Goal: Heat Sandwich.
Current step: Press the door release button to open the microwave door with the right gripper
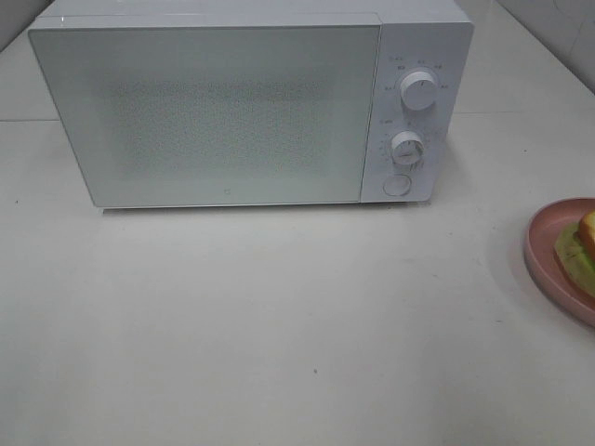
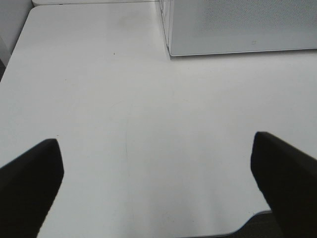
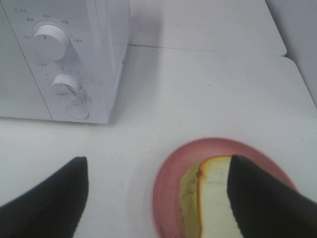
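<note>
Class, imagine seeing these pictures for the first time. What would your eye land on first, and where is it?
The big white microwave dominates the back of the table, door shut, two round knobs stacked on its right panel. Next comes the one splash of colour: a pink plate at the far right of the high view, carrying the sandwich of yellow bread and green filling. The right gripper sits near it, jaws wide open.

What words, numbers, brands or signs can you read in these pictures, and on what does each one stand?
No text reads clearly enough to quote.
Grey labels around the upper round white knob of the white box-shaped microwave: blurred, unreadable.
Scale marks around the lower white knob: too small.
Tiny mark low on the microwave door: too small.
Round pink plate, yellow-and-green layered sandwich: no text.
</note>
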`<act>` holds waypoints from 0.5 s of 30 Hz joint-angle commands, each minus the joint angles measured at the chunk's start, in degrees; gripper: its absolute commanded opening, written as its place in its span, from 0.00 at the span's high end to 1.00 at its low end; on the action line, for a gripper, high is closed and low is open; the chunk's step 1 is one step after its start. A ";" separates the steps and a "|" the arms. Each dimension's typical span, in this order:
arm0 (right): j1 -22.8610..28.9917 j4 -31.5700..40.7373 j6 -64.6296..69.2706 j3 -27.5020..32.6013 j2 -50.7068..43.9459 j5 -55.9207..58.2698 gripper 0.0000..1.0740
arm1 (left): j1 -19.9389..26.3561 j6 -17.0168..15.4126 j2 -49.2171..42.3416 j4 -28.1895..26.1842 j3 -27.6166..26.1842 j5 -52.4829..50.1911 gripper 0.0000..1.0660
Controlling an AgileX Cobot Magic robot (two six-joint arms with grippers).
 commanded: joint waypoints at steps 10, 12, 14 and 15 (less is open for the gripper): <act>-0.23 0.11 0.97 -0.52 11.69 -15.13 0.30 | 0.29 -0.34 -1.32 -0.52 0.06 -0.34 0.08; -0.23 0.11 0.97 -0.52 12.78 -16.39 0.30 | 0.29 -0.34 -1.32 -0.52 0.06 -0.34 0.08; -0.11 0.11 0.92 -0.52 14.84 -18.96 0.30 | 0.29 -0.34 -1.32 -0.52 0.06 -0.34 0.08; -0.11 0.11 0.86 -0.52 16.73 -21.49 0.30 | 0.29 -0.34 -1.32 -0.52 0.06 -0.34 0.08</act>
